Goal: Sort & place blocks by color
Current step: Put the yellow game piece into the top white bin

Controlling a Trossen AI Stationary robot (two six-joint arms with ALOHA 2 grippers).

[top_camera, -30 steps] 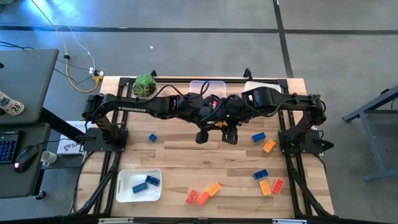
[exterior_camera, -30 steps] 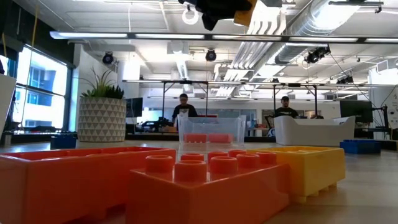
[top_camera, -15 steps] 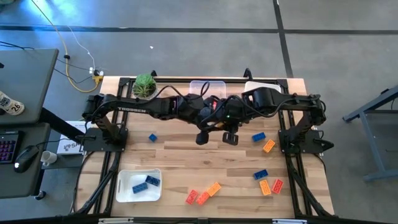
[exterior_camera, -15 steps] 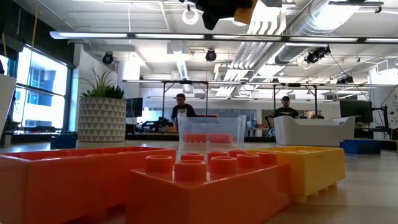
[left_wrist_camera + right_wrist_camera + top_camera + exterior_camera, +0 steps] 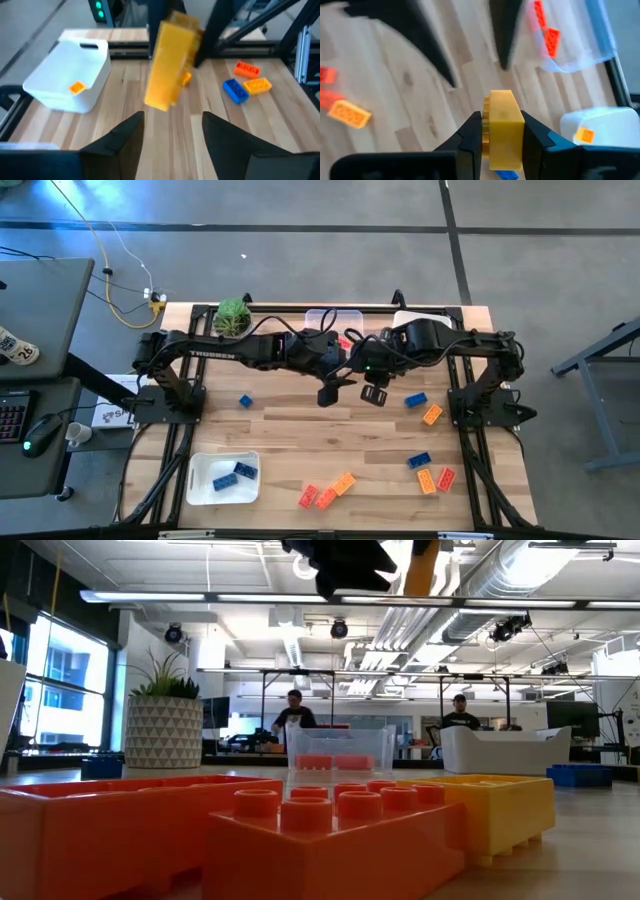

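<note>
1. While clamped in the right gripper [image 5: 501,131], mid-air over table centre: yellow-orange block [image 5: 504,127], upright.
2. Left gripper [image 5: 172,127]: open, empty, facing it.
3. Nearer the right arm: white bin [image 5: 600,127], beside the block.

You're in an open-plan robotics lab/office: exposed ducting [image 5: 500,580] and strip lights overhead, bare concrete floor [image 5: 300,260]. Past the wooden tabletop [image 5: 300,435] two people [image 5: 294,712] sit at workstations, and a desk with keyboard [image 5: 12,418] and mouse [image 5: 38,430] stands beside the rig.
</note>
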